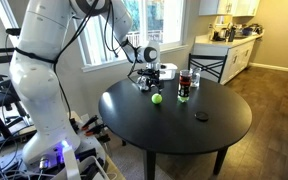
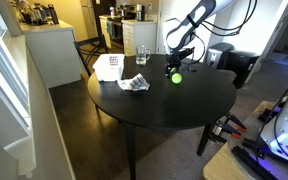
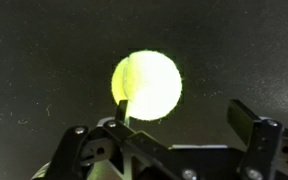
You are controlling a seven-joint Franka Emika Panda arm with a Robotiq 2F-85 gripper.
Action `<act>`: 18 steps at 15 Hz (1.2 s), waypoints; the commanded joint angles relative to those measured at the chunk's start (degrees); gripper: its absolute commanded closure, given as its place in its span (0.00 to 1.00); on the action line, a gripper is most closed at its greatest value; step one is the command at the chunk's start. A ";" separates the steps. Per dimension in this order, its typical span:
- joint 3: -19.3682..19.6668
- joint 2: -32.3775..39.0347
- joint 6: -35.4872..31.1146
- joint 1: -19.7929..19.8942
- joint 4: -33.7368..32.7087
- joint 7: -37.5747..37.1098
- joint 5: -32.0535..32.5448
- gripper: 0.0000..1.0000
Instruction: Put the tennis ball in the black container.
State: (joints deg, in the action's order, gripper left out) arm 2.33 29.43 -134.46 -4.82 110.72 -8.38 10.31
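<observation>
The tennis ball (image 1: 156, 98) lies on the round black table (image 1: 224, 130) and also shows in an exterior view (image 2: 176, 77). In the wrist view the ball (image 3: 147, 86) sits just ahead of one finger. My gripper (image 3: 184, 115) is open and empty, and the ball is off to one side of the gap between the fingers. In both exterior views the gripper (image 1: 144, 84) (image 2: 177, 62) hangs just above and beside the ball. The black container (image 1: 184, 85), a dark cup with a reddish band, stands upright a short way from the ball and also shows in an exterior view (image 2: 141, 55).
A white rectangular tub (image 2: 108, 67) and a small clear-grey object (image 2: 134, 84) sit on the table near the cup. A flat black disc (image 1: 201, 117) lies toward the table's edge. A chair (image 1: 206, 68) stands behind the table.
</observation>
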 commanded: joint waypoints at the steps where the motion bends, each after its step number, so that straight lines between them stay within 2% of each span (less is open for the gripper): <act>1: 1.74 -3.89 -1.85 -1.78 4.73 -1.20 4.68 0.00; 6: 2.97 -7.98 -1.82 -2.63 8.59 -1.55 10.68 0.00; 11: 2.51 -9.35 -9.38 -0.47 13.62 0.08 10.09 0.00; 18: 3.00 -7.96 -32.39 3.73 21.48 3.70 7.28 0.00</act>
State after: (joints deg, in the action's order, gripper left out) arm 5.70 22.55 -158.84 -3.09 128.44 -8.32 19.61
